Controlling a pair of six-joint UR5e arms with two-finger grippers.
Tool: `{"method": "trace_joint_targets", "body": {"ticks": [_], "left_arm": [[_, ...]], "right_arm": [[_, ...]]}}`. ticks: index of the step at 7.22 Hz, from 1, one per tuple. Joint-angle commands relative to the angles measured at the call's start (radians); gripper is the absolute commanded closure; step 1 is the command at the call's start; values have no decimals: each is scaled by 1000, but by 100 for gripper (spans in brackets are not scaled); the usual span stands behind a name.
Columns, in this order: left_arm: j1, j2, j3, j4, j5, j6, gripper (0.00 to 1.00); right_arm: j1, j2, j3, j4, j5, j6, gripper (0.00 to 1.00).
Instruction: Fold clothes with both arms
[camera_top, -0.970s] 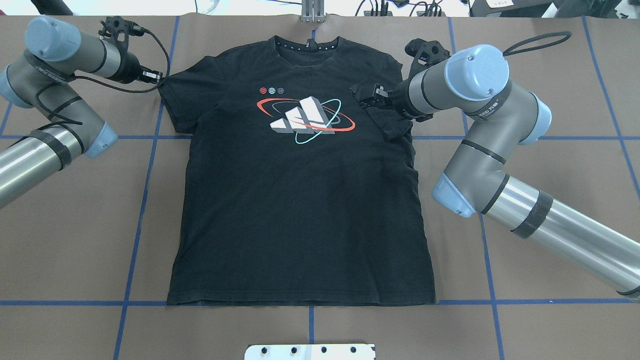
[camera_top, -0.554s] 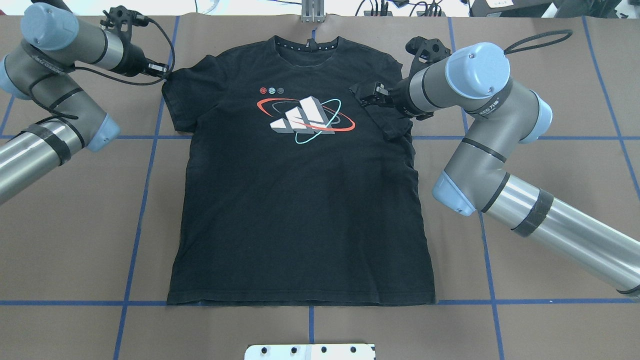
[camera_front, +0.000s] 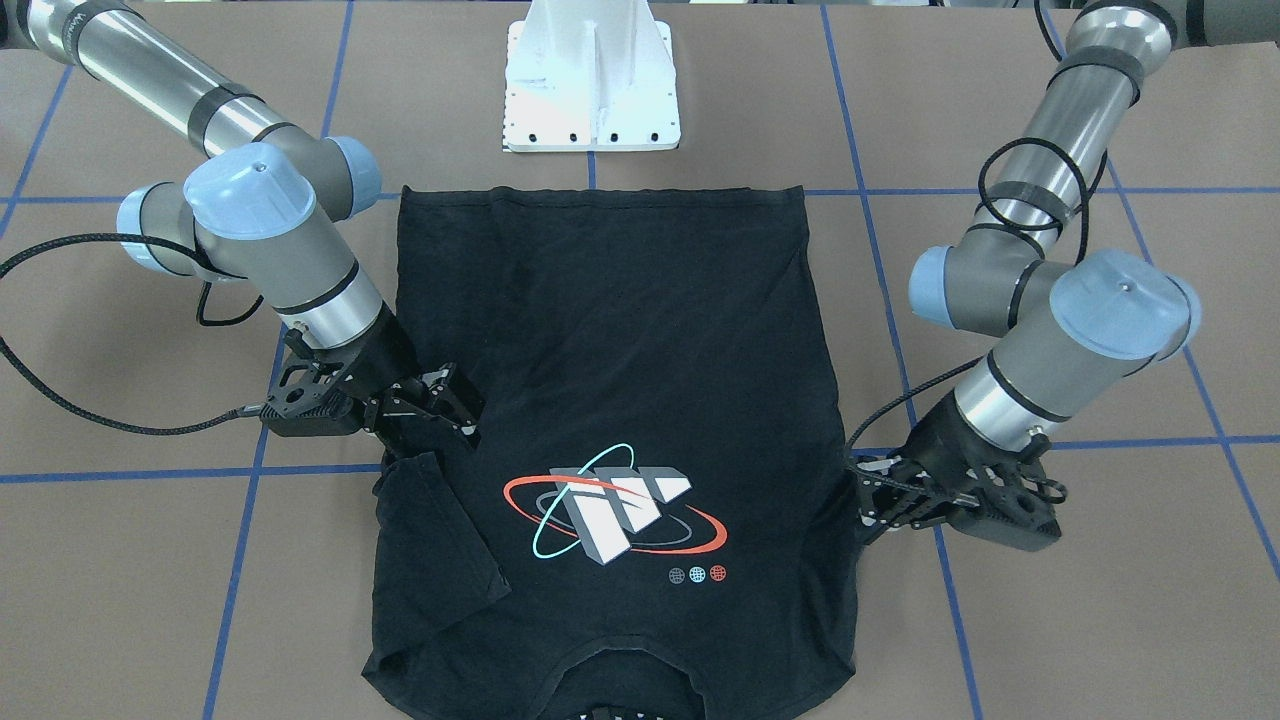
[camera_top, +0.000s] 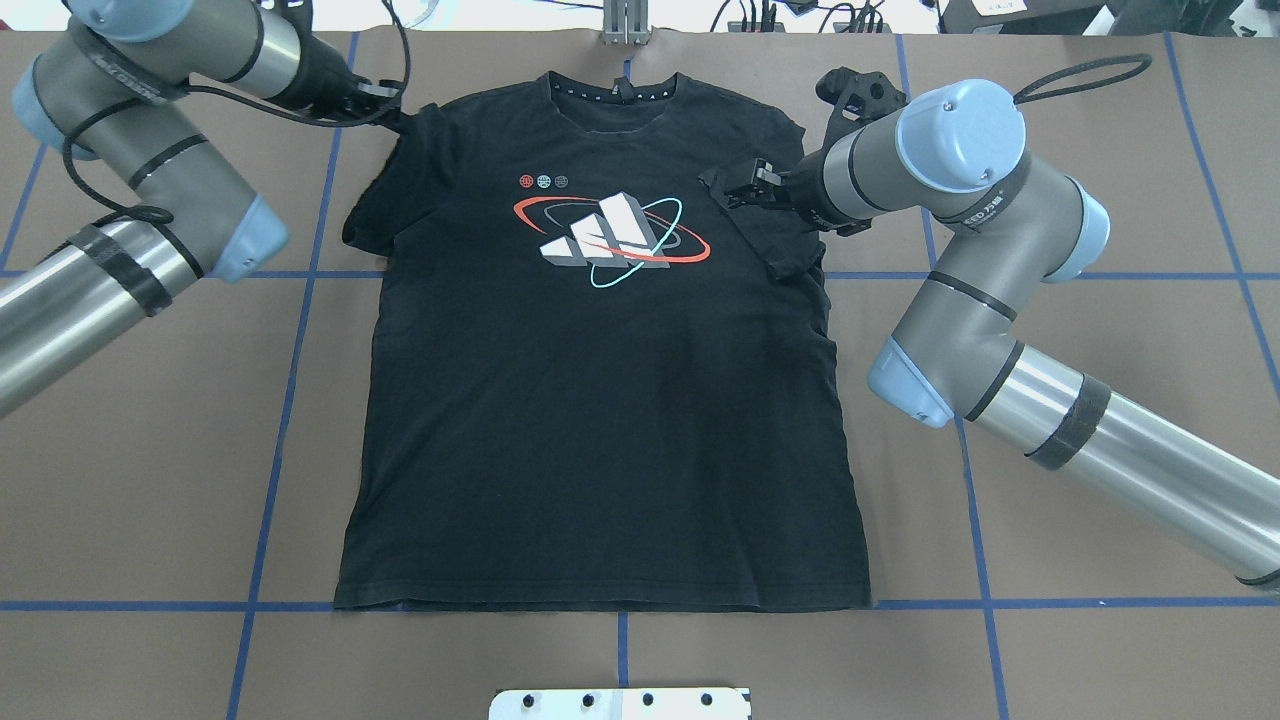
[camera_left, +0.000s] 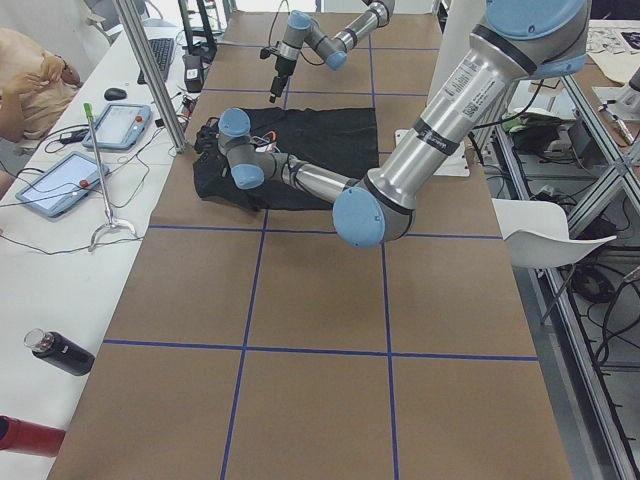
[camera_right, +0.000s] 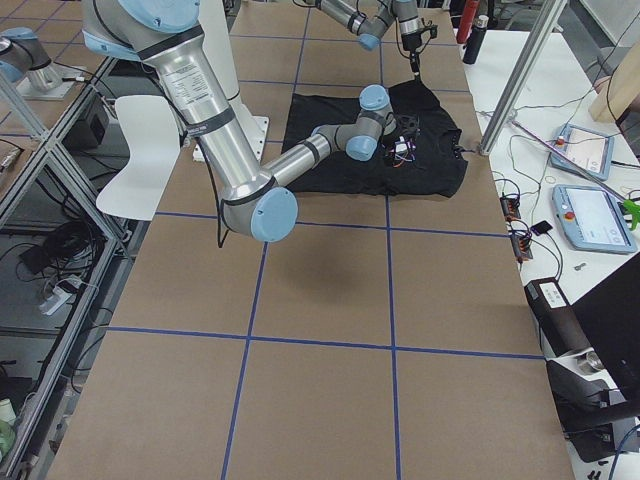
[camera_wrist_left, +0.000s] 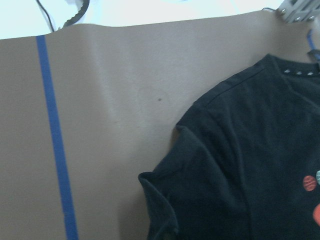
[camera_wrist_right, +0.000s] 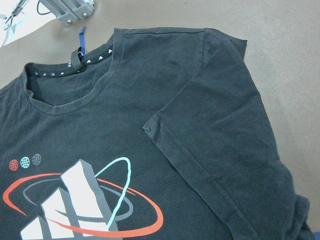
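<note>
1. The table (camera_top: 150, 480) is covered in brown paper and marked into squares by blue tape lines (camera_top: 274, 460).
2. The black T-shirt (camera_top: 600, 420) lies front side up at the table centre. Its hem runs along the tape line nearest the white base pedestal (camera_front: 592, 90), and its neck points away from the robot.
3. The left arm (camera_top: 80, 295) reaches to the shirt's left shoulder. The right arm (camera_top: 1130, 465) reaches to the shirt's right shoulder.
4. The right sleeve (camera_wrist_right: 225, 140) is folded inward and lies flat on the chest, its corner just beside the chest logo (camera_top: 610, 235).
5. The left sleeve (camera_top: 378, 185) is drawn up toward the shoulder and raised off the paper, with its hem curled in the left wrist view.
6. The left gripper (camera_top: 390, 103) is closed on the T-shirt at the left sleeve, at the outer corner of its hem.
7. The right gripper (camera_front: 445, 410) sits over the near corner of the folded right sleeve. Its jaws stand apart and grip nothing.
8. The white-dotted collar (camera_top: 612, 95) lies flat at the far table edge.
</note>
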Motion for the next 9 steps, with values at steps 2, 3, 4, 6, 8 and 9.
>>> {"method": "trace_joint_targets", "body": {"ticks": [2, 3, 4, 6, 8, 9], "left_arm": [[81, -89, 34, 9, 127, -143, 100], [92, -93, 57, 8, 137, -155, 100], [101, -94, 62, 5, 179, -157, 100], [107, -96, 58, 5, 200, -202, 30], [105, -73, -12, 14, 192, -206, 25], [104, -44, -83, 23, 190, -206, 25]], "right_arm": [[0, -2, -1, 0, 0, 0, 1], [0, -2, 0, 0, 0, 2, 1], [0, 0, 0, 0, 0, 3, 1], [-1, 0, 0, 1, 0, 8, 1], [-1, -5, 7, -6, -3, 20, 1], [-32, -9, 14, -14, -32, 73, 1]]}}
